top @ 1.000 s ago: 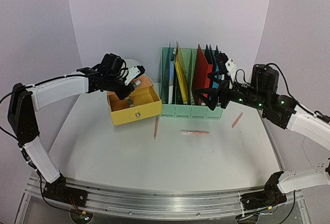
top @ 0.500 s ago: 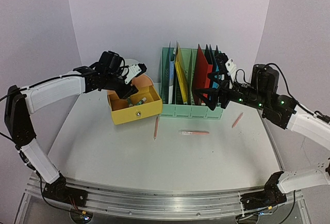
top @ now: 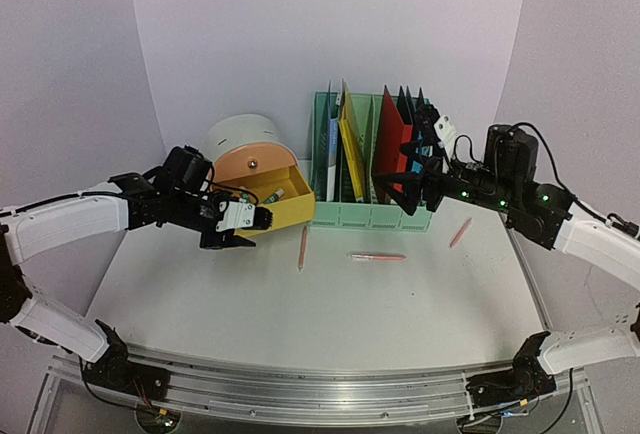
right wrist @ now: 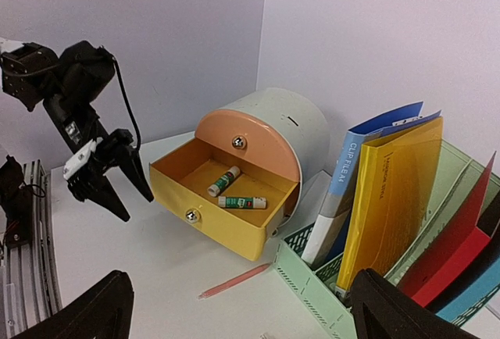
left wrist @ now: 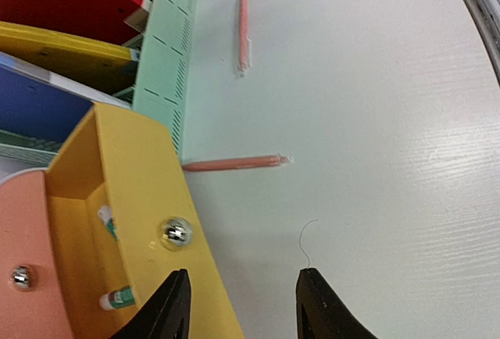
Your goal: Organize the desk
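top: desk (top: 210, 304) lies under both arms, pens (top: 378, 256) loose on it. left gripper (top: 250, 229) low, pointing right in front of yellow drawer (top: 285, 206). probably nearest pen (top: 302, 247) next: straddle its middle, jaws across it. left wrist: fingers (left wrist: 168, 308) spread, nothing held. right wrist: right gripper (right wrist: 242, 300) wide, empty, raised by file rack (right wrist: 305, 284).

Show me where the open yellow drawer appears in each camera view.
Top external: yellow drawer left of centre.
Left wrist: drawer lower left, cut by the bottom edge.
Right wrist: drawer centre, inside visible.
Shared landmark: mint-green file rack beside it.
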{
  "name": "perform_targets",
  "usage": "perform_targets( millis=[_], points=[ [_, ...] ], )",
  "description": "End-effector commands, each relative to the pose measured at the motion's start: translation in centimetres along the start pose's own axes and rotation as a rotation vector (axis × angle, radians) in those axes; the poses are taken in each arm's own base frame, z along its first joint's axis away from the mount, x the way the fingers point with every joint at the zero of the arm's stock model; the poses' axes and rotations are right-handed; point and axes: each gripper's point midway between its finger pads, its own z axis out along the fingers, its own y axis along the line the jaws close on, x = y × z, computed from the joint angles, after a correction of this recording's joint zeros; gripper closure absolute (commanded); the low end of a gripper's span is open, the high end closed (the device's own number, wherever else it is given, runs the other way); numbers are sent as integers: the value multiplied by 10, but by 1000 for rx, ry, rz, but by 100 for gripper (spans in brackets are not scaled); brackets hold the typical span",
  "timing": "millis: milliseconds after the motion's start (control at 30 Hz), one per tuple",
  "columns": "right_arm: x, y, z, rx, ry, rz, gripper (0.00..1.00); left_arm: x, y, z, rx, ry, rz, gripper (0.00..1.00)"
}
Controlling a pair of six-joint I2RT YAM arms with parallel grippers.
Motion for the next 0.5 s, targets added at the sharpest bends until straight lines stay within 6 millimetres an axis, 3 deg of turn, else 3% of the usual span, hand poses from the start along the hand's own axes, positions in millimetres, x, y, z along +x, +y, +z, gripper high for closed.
perform_targets(
  millis=[0,167,467],
  points=[
    [-20,2,1,-20,-48,-3,2,15,16,16,-75,52,149,59],
    [-20,3,-2,-19,-53,5,2,29,34,29,-142,114,134,62],
    [-23,1,-8,0,-65,5,2,47,53,35,-212,188,117,64]
  ],
)
